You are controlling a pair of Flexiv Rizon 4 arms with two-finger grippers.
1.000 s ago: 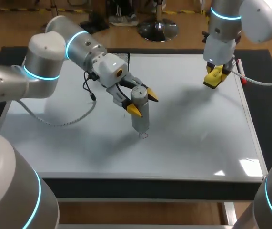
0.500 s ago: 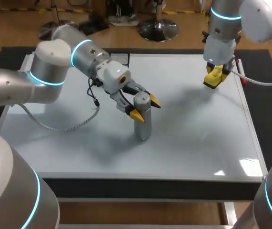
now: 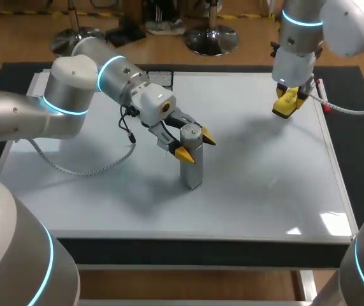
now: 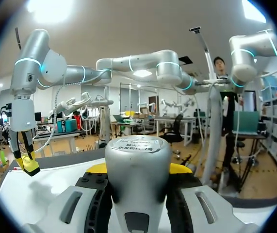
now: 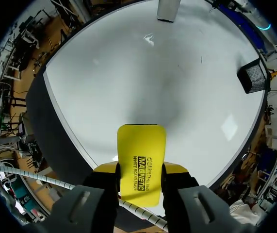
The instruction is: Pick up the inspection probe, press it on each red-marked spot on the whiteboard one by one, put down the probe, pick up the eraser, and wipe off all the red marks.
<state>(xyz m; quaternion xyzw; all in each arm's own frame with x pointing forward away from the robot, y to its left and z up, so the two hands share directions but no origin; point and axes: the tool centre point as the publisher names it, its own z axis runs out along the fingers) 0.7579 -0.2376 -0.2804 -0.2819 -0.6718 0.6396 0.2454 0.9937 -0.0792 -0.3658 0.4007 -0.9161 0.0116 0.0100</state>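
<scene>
My left gripper [image 3: 194, 145] pinches the inspection probe [image 3: 191, 169] near its top, one yellow fingertip on each side of the silver cylinder. The probe stands upright just right of the whiteboard's [image 3: 264, 185] middle, and its lower end meets the white surface directly below my fingers. In the left wrist view its flat cap fills the gap between those fingers. My right gripper [image 3: 289, 95] is clamped on the yellow eraser [image 3: 282, 109], whose free end sticks out ahead of the fingertips. It hangs above the far right part of the board, near its right edge, well apart from the probe
</scene>
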